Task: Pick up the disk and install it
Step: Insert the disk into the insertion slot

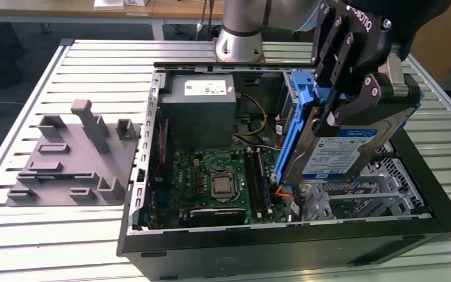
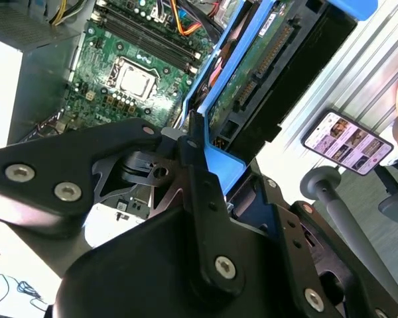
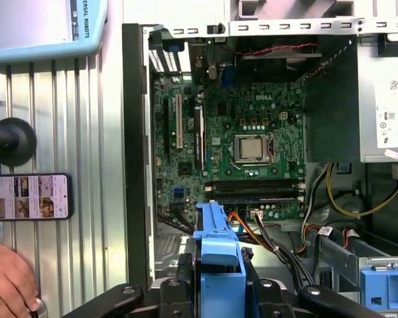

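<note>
Disk [image 1: 343,154]: held on edge over the open computer case [image 1: 288,249], above the drive cage at the exterior view's right (blue carrier frame toward the motherboard [image 1: 218,182])
Gripper [image 1: 356,111]: fingers clamped on its upper end
Table [image 3: 113,165]: a hand [image 3: 10,285] near a phone [image 3: 30,197] in the first wrist view

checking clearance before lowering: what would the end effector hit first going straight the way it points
The end effector is shut on the disk, so the disk leads. Straight below, first contact looks like the metal drive cage near the orange cables, though depth is unclear.
</note>
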Action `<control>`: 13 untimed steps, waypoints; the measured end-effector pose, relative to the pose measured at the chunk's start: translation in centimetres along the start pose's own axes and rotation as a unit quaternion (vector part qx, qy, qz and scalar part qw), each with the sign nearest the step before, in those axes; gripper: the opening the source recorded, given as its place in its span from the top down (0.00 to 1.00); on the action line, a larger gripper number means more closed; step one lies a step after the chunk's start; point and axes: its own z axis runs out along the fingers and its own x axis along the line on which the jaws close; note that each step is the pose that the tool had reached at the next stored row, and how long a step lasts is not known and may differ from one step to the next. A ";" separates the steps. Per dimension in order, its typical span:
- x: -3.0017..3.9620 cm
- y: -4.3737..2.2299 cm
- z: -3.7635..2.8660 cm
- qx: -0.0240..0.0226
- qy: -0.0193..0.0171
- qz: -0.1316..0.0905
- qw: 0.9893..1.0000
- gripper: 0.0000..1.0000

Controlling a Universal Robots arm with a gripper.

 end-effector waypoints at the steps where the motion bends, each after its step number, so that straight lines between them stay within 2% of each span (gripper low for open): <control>1: 0.00 0.00 0.01 0.000 0.000 0.000 1.000 0.64; 9: 0.01 -0.20 0.11 0.000 0.000 -0.001 1.000 0.64; 13: -0.04 -1.17 0.21 0.000 0.000 -0.001 1.000 0.64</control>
